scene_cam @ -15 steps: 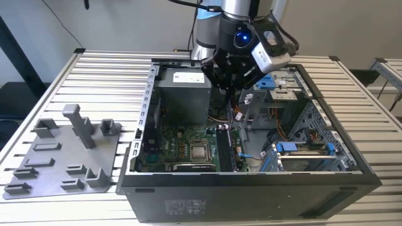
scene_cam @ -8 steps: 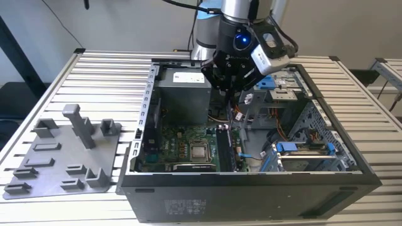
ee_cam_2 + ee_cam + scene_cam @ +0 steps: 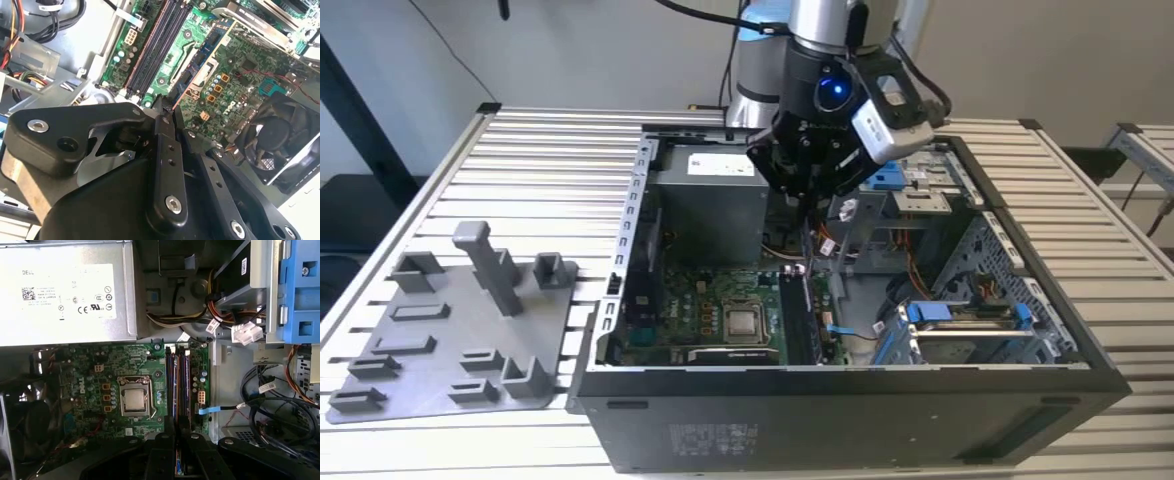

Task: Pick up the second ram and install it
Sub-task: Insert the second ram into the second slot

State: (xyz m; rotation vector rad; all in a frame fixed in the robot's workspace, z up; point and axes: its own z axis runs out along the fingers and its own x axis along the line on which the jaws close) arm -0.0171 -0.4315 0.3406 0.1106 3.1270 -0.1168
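Observation:
My gripper hangs inside the open computer case, above the motherboard. It is shut on the second ram, a thin dark blue-green stick seen edge-on between the black fingers. In the second wrist view the ram runs out from the gripper over the board. The long black memory sockets lie straight below the gripper. They also appear in the exterior view and in the second wrist view. The ram stands clear above the sockets.
A grey power supply sits at the case's far end. The bare processor lies beside the sockets, with a black fan past it. Loose cables and a blue drive cage crowd the other side. A grey holder plate with a tall post rests outside the case.

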